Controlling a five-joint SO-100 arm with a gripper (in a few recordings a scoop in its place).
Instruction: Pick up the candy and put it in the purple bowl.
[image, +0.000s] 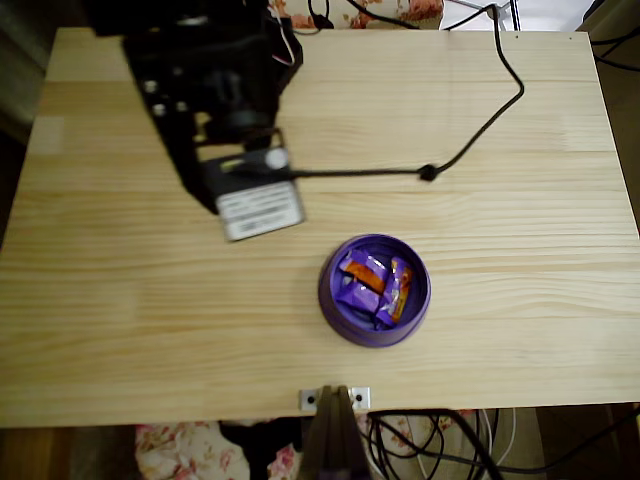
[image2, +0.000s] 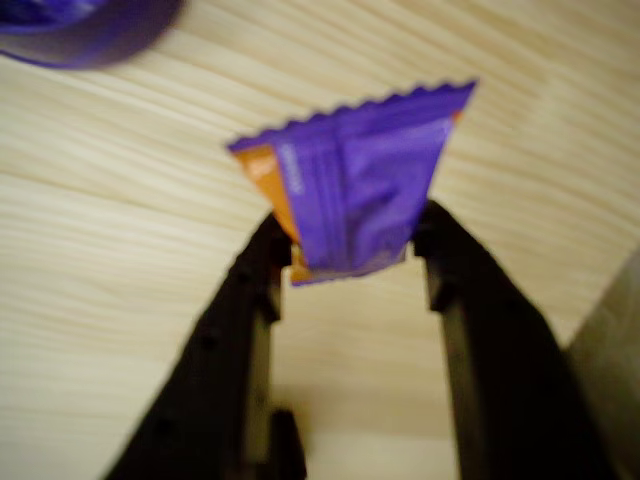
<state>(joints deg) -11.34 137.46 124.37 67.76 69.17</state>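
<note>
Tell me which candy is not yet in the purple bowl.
The candy pinched between the jaws in the wrist view, above bare table. The other candies lie inside the purple bowl.

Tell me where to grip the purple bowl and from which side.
Take the bowl by its thick rim, one finger inside the wall and one outside, coming straight down. It sits upright and open-topped in the overhead view; its right rim looks best, clear of the candies inside.

In the overhead view, the bowl (image: 374, 291) is sitting on the table (image: 520, 340), candies (image: 375, 285) lying inside it, the arm (image: 215, 110) standing to its upper left.

In the wrist view, a candy (image2: 355, 195) is sitting between the gripper (image2: 350, 250) fingers above the table.
</note>
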